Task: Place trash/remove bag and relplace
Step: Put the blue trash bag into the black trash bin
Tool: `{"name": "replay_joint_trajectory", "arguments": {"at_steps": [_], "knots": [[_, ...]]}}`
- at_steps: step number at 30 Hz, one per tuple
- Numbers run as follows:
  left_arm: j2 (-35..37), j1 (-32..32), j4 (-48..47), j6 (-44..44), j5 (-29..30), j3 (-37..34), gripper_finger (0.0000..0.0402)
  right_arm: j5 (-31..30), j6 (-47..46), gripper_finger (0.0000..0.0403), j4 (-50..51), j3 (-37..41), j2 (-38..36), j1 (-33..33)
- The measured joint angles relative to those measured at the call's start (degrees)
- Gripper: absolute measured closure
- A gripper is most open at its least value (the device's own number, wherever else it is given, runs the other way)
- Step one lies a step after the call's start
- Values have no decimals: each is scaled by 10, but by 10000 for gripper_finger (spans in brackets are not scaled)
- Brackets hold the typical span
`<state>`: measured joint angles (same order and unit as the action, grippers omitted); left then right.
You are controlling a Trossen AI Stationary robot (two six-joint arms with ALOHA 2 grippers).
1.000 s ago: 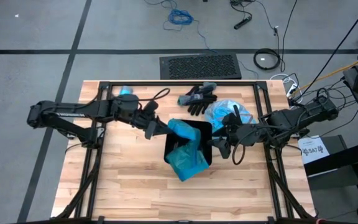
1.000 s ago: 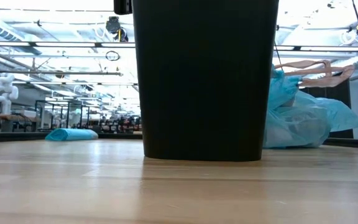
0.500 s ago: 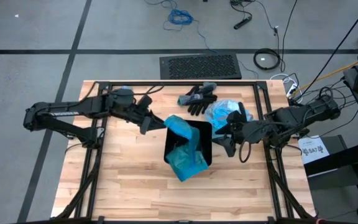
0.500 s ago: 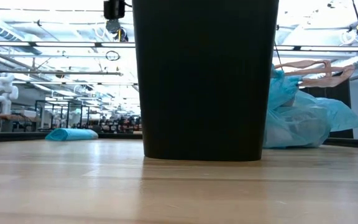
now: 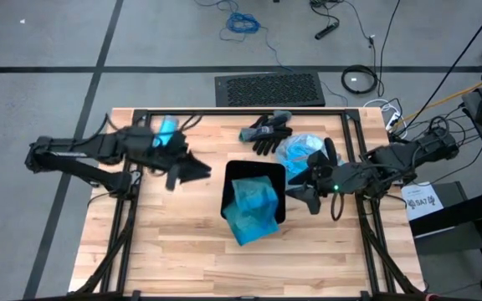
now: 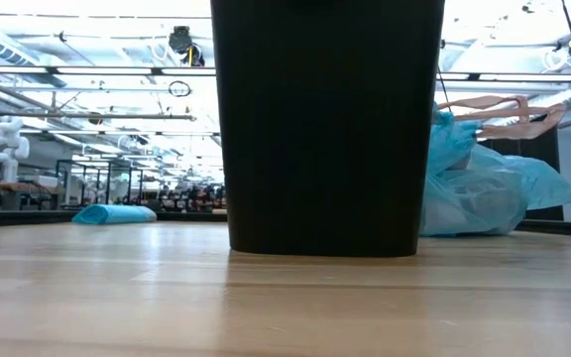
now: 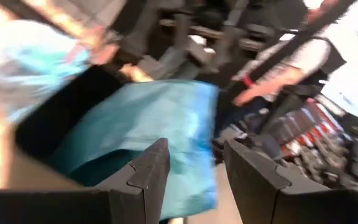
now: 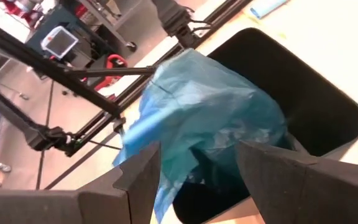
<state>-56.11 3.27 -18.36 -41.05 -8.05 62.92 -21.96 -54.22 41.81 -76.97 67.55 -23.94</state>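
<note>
The black bin [image 5: 258, 177] stands upright at mid-table and fills the low view [image 6: 327, 129]. A thin blue bag [image 5: 252, 211] lies slumped in its mouth and droops over the near rim; it also shows in both wrist views [image 7: 148, 130] [image 8: 204, 118]. My left gripper [image 5: 192, 171] hangs open left of the bin, clear of it. My right gripper [image 5: 305, 192] hangs open beside the bin's right rim with nothing between its fingers. A filled blue bag [image 5: 301, 149] lies behind the right arm. No loose trash shows.
Black gloves [image 5: 266, 132] lie at the table's far side, and a blue roll [image 5: 167, 130] lies far left [image 6: 114, 213]. The filled bag [image 6: 479, 188] rests on the table, right of the bin. A person [image 7: 291, 62] stands beyond the table. Bare wood lies along the near side.
My left gripper has drawn back from the bag's raised far-left corner toward the table's left edge, rising a little. That corner, held up a second ago, has fallen, and the bag now lies slumped in the bin's mouth.
</note>
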Motion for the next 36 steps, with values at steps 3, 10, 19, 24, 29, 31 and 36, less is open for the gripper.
{"name": "replay_joint_trajectory", "arguments": {"at_steps": [3, 10, 19, 24, 29, 31, 36], "knots": [[0, 42, 14, 12, 37, 0, 244, 8, -5, 202, 0, 0, 3, -8], [-11, 82, 11, 11, 94, 0, 244, 74, -7, 202, -13, 0, 30, -9], [-18, 88, 11, 10, 95, 0, 244, 118, -4, 213, -9, 0, 48, -14], [-19, 88, 11, 10, 97, 0, 244, 119, -4, 232, -9, 0, 45, -21], [-19, 88, 11, 10, 97, 0, 244, 115, -4, 253, -9, 0, 54, -20], [-19, 88, 11, 10, 97, 0, 244, 115, -3, 259, -9, 0, 58, -20], [-19, 88, 11, 9, 97, 0, 244, 108, 9, 267, -11, 0, 65, -19]]}}
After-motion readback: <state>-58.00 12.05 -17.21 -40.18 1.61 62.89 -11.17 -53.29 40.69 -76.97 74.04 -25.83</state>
